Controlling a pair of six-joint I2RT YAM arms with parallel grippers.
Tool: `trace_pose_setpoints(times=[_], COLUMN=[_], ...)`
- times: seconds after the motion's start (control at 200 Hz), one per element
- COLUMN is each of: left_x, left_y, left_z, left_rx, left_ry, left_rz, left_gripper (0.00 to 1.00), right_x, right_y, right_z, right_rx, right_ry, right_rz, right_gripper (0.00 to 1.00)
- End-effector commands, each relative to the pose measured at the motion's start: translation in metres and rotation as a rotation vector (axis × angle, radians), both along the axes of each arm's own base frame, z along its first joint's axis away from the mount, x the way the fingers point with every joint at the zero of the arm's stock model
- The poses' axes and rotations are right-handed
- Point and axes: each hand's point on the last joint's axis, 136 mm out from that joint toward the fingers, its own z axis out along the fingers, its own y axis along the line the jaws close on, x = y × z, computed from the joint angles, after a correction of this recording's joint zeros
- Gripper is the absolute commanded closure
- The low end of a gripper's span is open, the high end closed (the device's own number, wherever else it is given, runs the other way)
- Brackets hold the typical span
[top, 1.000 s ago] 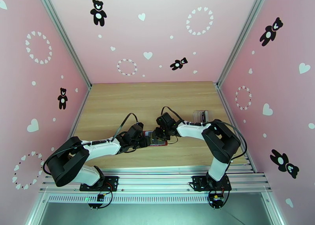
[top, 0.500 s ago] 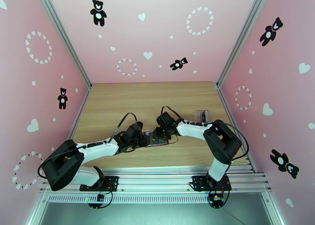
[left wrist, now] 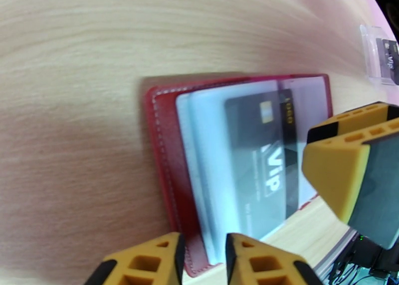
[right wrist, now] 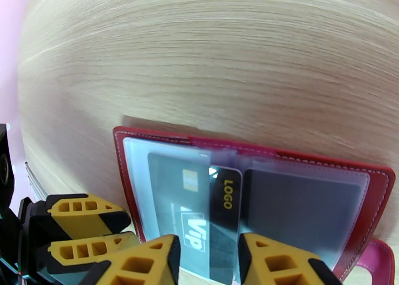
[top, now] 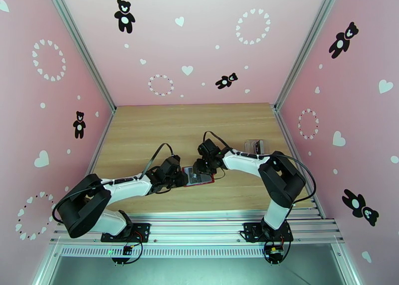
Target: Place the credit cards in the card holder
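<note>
The dark red card holder lies open on the table between both grippers, its red border framing clear pockets. A black VIP credit card sits partly inside a pocket, and one edge of it is marked LOGO. A dark card fills the other pocket. My left gripper rests at the holder's near edge, fingers a narrow gap apart. My right gripper stands over the VIP card, slightly open, clamping nothing.
A clear plastic case with a dark card inside stands to the right of the holder, by my right forearm; it also shows at the top right in the left wrist view. The two grippers' fingers sit very close together over the holder.
The left arm's elbow dipped toward the near edge and came back, and its fingers have narrowed. My right gripper shifted slightly away from the near edge. The card holder stays in place.
</note>
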Motion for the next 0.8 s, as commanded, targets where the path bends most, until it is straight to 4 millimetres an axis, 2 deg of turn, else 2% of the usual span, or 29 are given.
trace_pose_setpoints(times=[0.0,0.235,0.626,0.796], left_x=[0.008,0.008,0.008,0.007], left_y=[0.000,-0.002,-0.003,-0.002], left_z=[-0.001,-0.008,-0.009,-0.007], left_rx=[0.005,0.001,0.000,-0.003], left_ry=[-0.017,-0.002,0.000,-0.005], left_rz=[0.013,0.012,0.012,0.012], left_gripper=[0.74,0.78,0.81,0.81], right_x=[-0.003,-0.006,-0.013,-0.010], right_y=[0.003,0.006,0.026,0.015], right_z=[-0.007,-0.009,-0.003,0.002], right_rx=[-0.016,-0.014,0.022,-0.027], right_ry=[0.015,0.021,0.026,-0.016], right_rz=[0.019,0.027,0.057,0.049], right_gripper=[0.63,0.63,0.67,0.67])
